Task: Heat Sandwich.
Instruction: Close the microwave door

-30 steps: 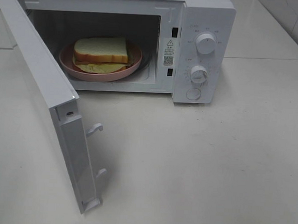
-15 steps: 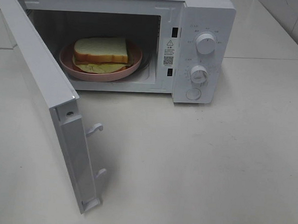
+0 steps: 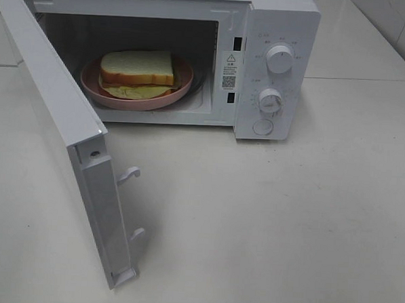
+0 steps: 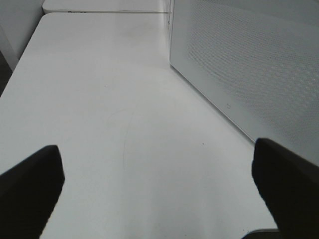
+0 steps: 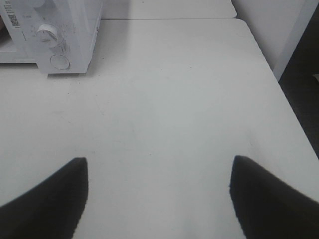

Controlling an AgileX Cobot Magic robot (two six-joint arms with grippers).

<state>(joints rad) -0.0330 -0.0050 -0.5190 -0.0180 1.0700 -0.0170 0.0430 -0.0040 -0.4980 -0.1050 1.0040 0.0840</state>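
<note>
The sandwich (image 3: 137,70), white bread with tan crust and pale green filling, lies on a pink round plate (image 3: 182,84) inside the white microwave (image 3: 281,20). The microwave door (image 3: 61,120) stands swung wide open toward the front left. Neither arm shows in the exterior high view. In the left wrist view my left gripper (image 4: 159,186) is open, its dark fingers spread over bare table beside the door's outer face (image 4: 249,69). My right gripper (image 5: 158,191) is open too, over the table to the right of the microwave's control panel (image 5: 55,40), nothing between its fingers.
Two round dials (image 3: 280,59) and a round button (image 3: 263,127) sit on the microwave's right panel. Two latch hooks (image 3: 129,175) stick out of the door's edge. The white table (image 3: 287,217) ends at an edge on the right (image 5: 279,79).
</note>
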